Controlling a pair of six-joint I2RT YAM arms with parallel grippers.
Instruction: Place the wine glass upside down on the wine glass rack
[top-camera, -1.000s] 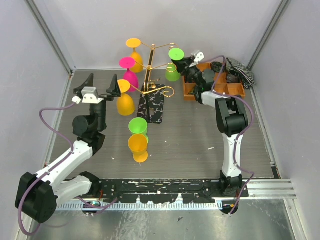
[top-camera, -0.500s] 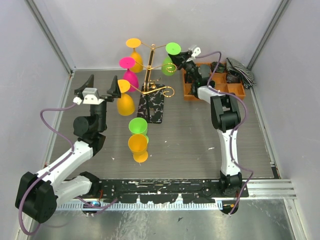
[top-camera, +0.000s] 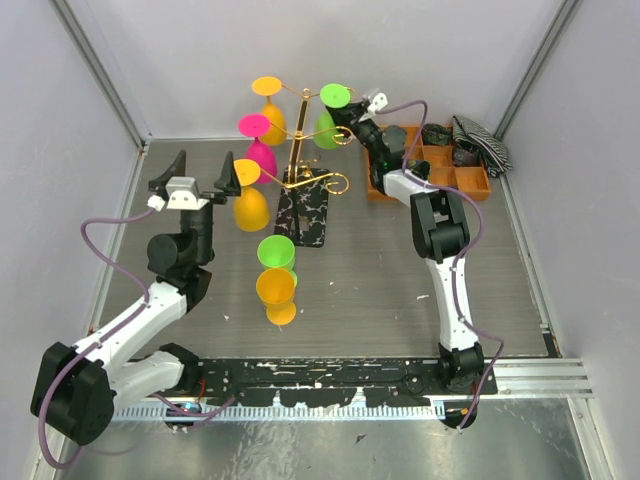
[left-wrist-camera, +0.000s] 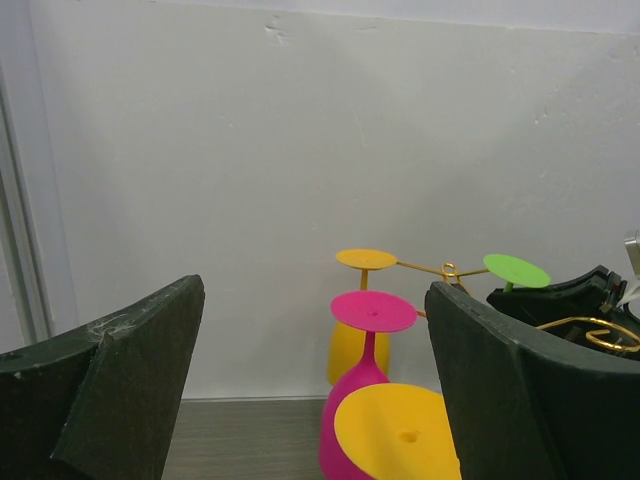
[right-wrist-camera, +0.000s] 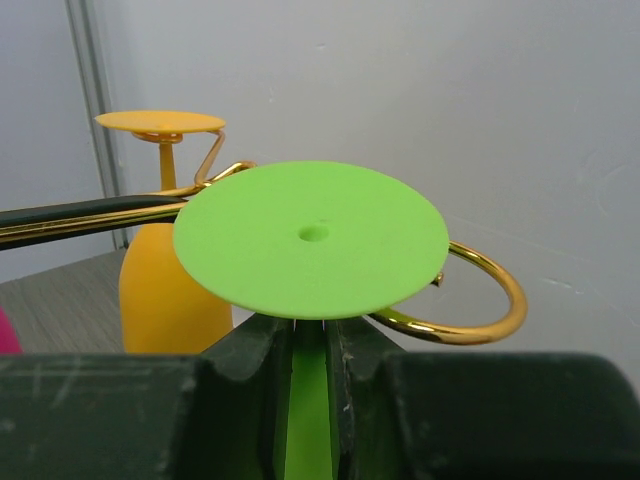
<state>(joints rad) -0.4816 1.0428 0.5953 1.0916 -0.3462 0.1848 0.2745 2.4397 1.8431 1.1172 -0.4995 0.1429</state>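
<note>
The right gripper (right-wrist-camera: 310, 352) is clenched on the stem of the green wine glass (right-wrist-camera: 310, 235), both fingers pressed flat against the stem with no gap showing in the wrist view. The glass is inverted, its round foot on top and its bowl hanging below the fingers. It is held up at the far right arm of the wine glass rack (top-camera: 296, 150). The gold curl of that arm passes just under the foot and loops out on its right side. The foot hides the spot where stem and wire meet, so I cannot tell whether the stem sits inside the loop. The left gripper (top-camera: 205, 166) is spread wide and holds nothing. It hangs in the air left of the rack, touching no glass. A yellow glass (top-camera: 267, 100), a pink glass (top-camera: 257, 140) and another yellow glass (top-camera: 249, 200) hang upside down on the rack's left side. A green glass (top-camera: 276, 250) and an orange glass (top-camera: 276, 288) stand on the table (top-camera: 380, 280) in front of the rack's base.
</note>
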